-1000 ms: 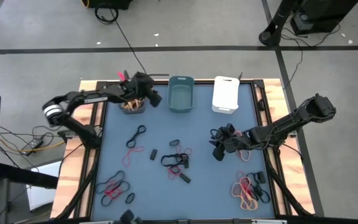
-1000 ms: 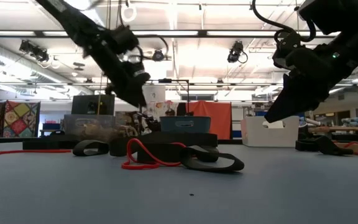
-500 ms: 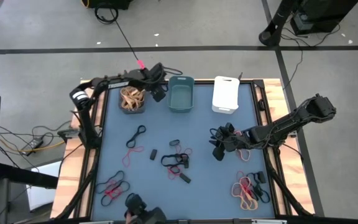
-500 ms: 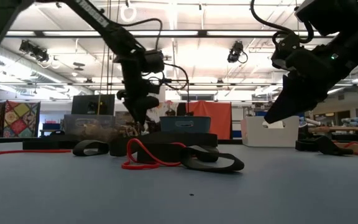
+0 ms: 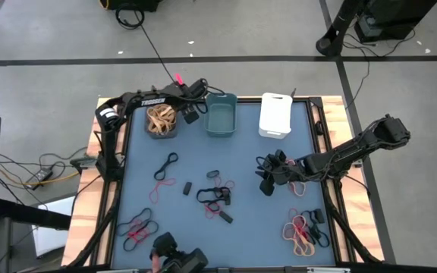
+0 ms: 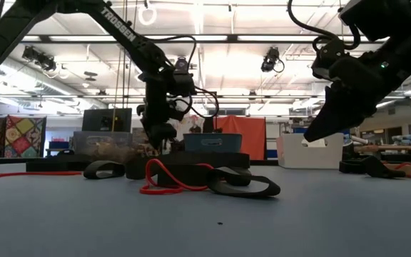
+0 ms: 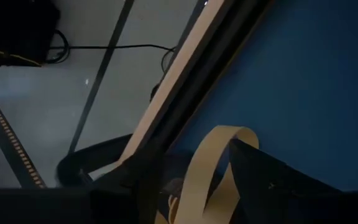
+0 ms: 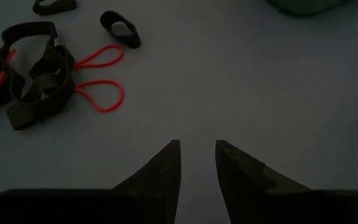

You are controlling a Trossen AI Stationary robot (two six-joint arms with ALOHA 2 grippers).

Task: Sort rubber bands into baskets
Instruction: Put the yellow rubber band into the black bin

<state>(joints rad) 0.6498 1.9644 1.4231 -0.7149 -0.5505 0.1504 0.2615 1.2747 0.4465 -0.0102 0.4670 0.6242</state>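
Three baskets are lined up along the far edge of the bench (image 5: 294, 174): a dark grey basket (image 5: 161, 122) already piled with tan bands toward the far left corner, a teal-blue basket (image 5: 221, 115) beside it, and a white basket (image 5: 275, 114) further toward the right.

The left hand (image 5: 190, 114) is poised over the gap between the grey and the teal-blue baskets, just beside the rim of each. In its wrist view a tan rubber band (image 7: 210, 168) is seen draped across one of its fingers (image 7: 272, 183), with the bench's far edge behind. The fingers are partly open, but whether the band is pinched or merely hanging cannot be told. The grey basket, where the tan bands lie, is judged to be the fitting place, and it lies just to the left of the hand.

The right hand (image 5: 267, 183) is held low over the right half of the bench, its fingers (image 8: 166, 168) a narrow gap apart and empty. Bare bench is seen directly ahead of it. A tangle of black and red bands (image 5: 217, 193) lies toward the bench's middle, with its long axis roughly across the bench, and the right hand is the nearer to it. More red and tan bands (image 5: 302, 231) lie near the front right corner, and another red and black cluster (image 5: 139, 227) near the front left.
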